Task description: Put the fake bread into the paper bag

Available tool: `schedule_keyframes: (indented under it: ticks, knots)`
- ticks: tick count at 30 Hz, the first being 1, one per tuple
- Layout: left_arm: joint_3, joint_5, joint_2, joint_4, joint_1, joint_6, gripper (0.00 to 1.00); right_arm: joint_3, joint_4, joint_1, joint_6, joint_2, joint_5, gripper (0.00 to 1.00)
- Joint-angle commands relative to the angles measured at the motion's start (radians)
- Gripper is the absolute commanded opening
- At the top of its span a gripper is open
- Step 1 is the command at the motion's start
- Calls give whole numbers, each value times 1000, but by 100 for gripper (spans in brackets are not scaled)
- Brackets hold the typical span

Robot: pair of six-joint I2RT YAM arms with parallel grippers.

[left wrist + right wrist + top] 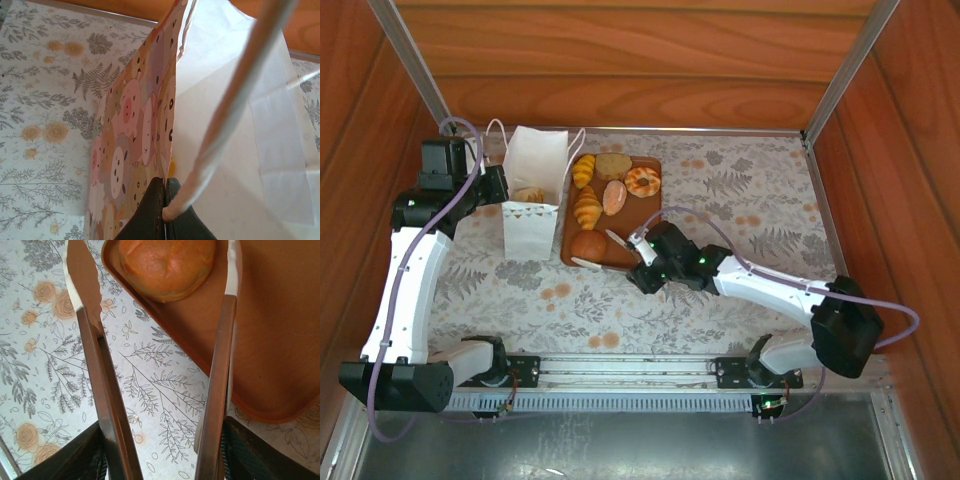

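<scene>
Since the right gripper (637, 271) sits closest to the arm bases, I'll start there. Its two fingers are spread wide with nothing gripped, hovering at the near corner of the tray (638, 212), the corner on the bag's side. In the wrist cam one finger (82, 300) is out over the flowery tablecloth (160, 400) and the other is over the tray. The round bun (167, 262) lies right at the tips, in the gap between them, touching neither as far as I can tell. It's the nearest pastry, sitting in that same corner.

Further back on the tray there's a croissant (587, 208) with a pink-striped roll (614, 197) just beside it. Then comes a glazed ring (643, 181), and at the far edge a second croissant (584, 170) next to a dull brown slice (613, 165). All of those are well apart from either gripper.

The paper bag (532, 225) stands upright just beside the tray with its mouth open. Something golden (528, 194) shows inside, can't tell which pastry. The left gripper (164, 200) is at the bag's outer side, fingers pressed together, pinching the bag's rim along with its cord handle (235, 100).
</scene>
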State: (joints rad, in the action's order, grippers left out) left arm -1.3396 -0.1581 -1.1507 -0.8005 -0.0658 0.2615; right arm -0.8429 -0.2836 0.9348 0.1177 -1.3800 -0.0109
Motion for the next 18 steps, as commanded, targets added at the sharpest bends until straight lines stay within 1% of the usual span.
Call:
schedule_keyframes:
  ticks: [1,8,11,14,18]
  knots:
    - [8,-4,19,35,-6,-2,0,-34,55,-2,-10,-40,-12,60]
    - [13,1,23,35,-7,-2,0,-63,63,-1,2,-105,7,59]
    - [14,2,24,35,-7,-5,0,-73,53,-2,3,-122,20,56]
    - [14,2,26,35,-8,-7,0,-78,39,-2,5,-118,33,49]
    - [15,4,26,35,-7,-5,0,-79,-1,-2,1,-67,65,41]
